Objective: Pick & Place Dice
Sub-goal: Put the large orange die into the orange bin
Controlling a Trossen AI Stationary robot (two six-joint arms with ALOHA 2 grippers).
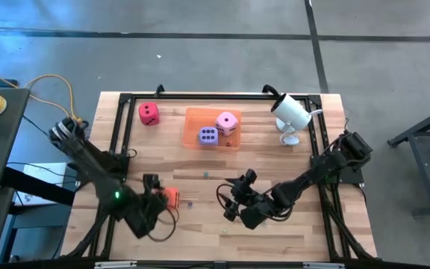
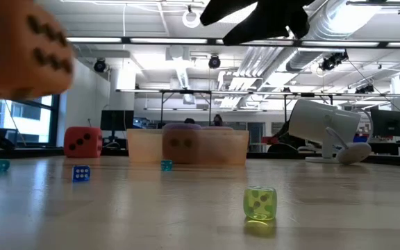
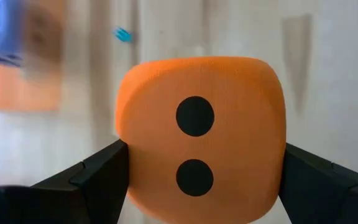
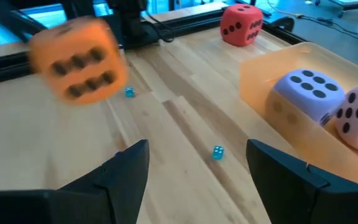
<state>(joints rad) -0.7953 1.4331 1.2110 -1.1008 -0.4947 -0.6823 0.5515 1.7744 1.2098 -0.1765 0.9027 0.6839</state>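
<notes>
Left tool (image 1: 157, 196) clamps the orange die (image 1: 170, 196) off the bench; a soft squeeze could drop it. Right tool (image 1: 235, 202) hangs open, empty.

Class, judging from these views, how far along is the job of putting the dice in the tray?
Done: the purple die and light pink die sit in the orange tray.
In hand: the left gripper holds the orange die off the table.
Left: the red die on the table beside the tray.
The right gripper waits open.

The orange die (image 3: 201, 137) looks soft and matt; the table (image 1: 290, 232) is pale wood; the tray (image 4: 278, 81) translucent plastic.
</notes>
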